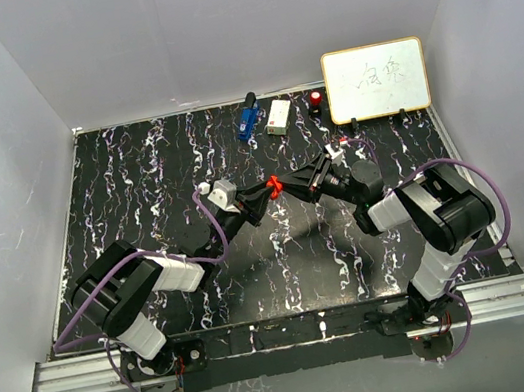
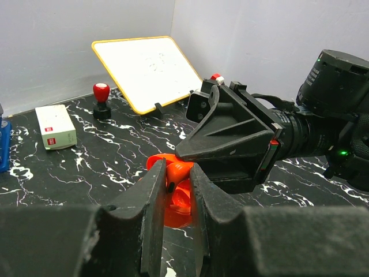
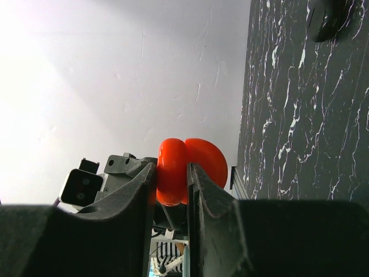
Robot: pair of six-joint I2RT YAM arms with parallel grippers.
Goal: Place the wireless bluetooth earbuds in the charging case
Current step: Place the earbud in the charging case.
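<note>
Both grippers meet above the middle of the table. My left gripper (image 2: 179, 168) is shut on a small red earbud (image 2: 176, 171) with a black tip. Right behind the earbud is the red charging case (image 2: 183, 203), its lid swung open. My right gripper (image 3: 172, 168) is shut on that case (image 3: 202, 157), which bulges out round and red between its fingers. From above, the red case (image 1: 273, 186) shows as a small patch between the left gripper (image 1: 264, 194) and the right gripper (image 1: 289, 189). Whether the earbud touches the case's inside I cannot tell.
Along the back edge stand a yellow-framed whiteboard (image 1: 376, 80), a red-topped stamp (image 1: 315, 99), a white box (image 1: 279, 117) and a blue object (image 1: 248, 119). White walls enclose the black marbled table (image 1: 140, 197) on three sides.
</note>
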